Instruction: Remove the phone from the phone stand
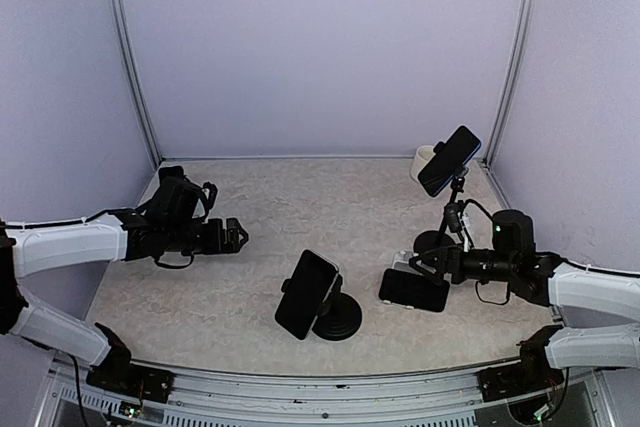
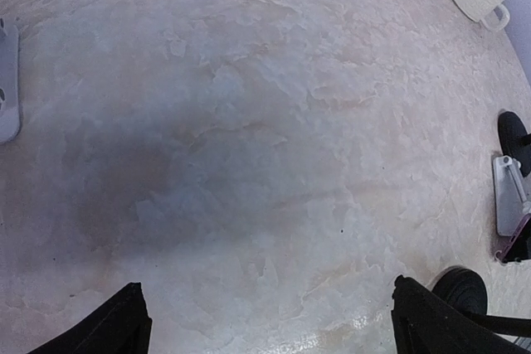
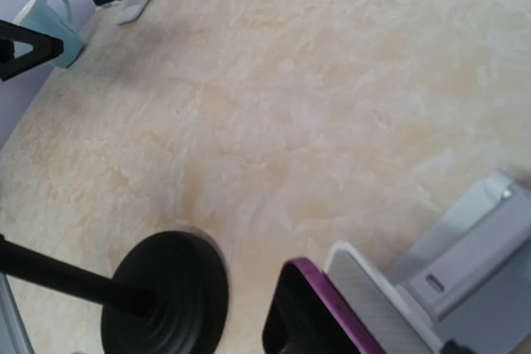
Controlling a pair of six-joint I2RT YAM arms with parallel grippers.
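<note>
A dark phone (image 1: 413,290) with a purple rim (image 3: 332,321) lies sideways on a low white phone stand (image 3: 473,254) at the right front of the table. My right gripper (image 1: 425,265) hovers just behind and above the phone's upper edge, its fingers apart and not closed on anything. Those fingers do not show in the right wrist view, where the phone's corner fills the bottom middle. My left gripper (image 2: 265,288) is open over bare tabletop at the left (image 1: 238,236), far from the phone.
A second phone leans on a black round-based stand (image 1: 306,293) at the centre front. A third phone sits high on a tripod stand (image 1: 449,160) at the back right, beside a white cup (image 1: 424,161). The tripod's black disc base (image 3: 170,292) lies close to the white stand.
</note>
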